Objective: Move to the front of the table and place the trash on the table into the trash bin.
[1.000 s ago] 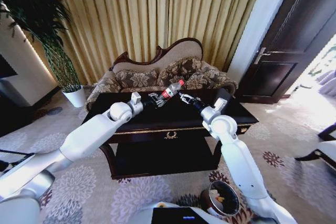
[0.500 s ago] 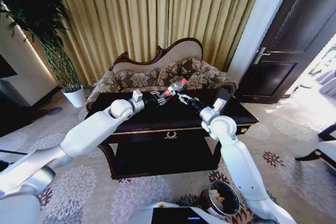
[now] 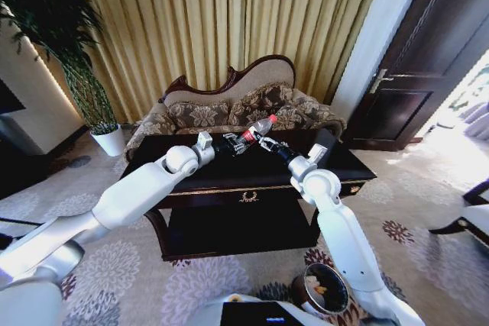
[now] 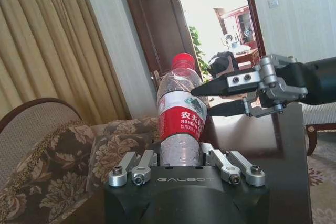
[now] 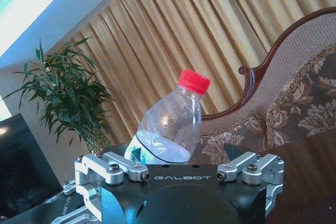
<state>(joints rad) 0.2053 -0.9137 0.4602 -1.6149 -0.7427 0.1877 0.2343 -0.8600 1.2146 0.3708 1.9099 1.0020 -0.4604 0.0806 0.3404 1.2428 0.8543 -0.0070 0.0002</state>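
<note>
While clamped in the left end effector (image 4: 181, 157) above the tabletop (image 3: 229, 169), bottle (image 4: 182, 114), red cap, label "NONGFU SPRING", right end effector (image 4: 220, 98) spread apart just beside, casings marked "GALBOT".

Space above the table (image 3: 229, 177) crowded at the middle by the left gripper (image 3: 231, 144) clamped on the bottle (image 3: 254, 130), right gripper (image 3: 269, 143) spread just beside it, sofa (image 3: 229, 112) close behind, tabletop ends left free.
</note>
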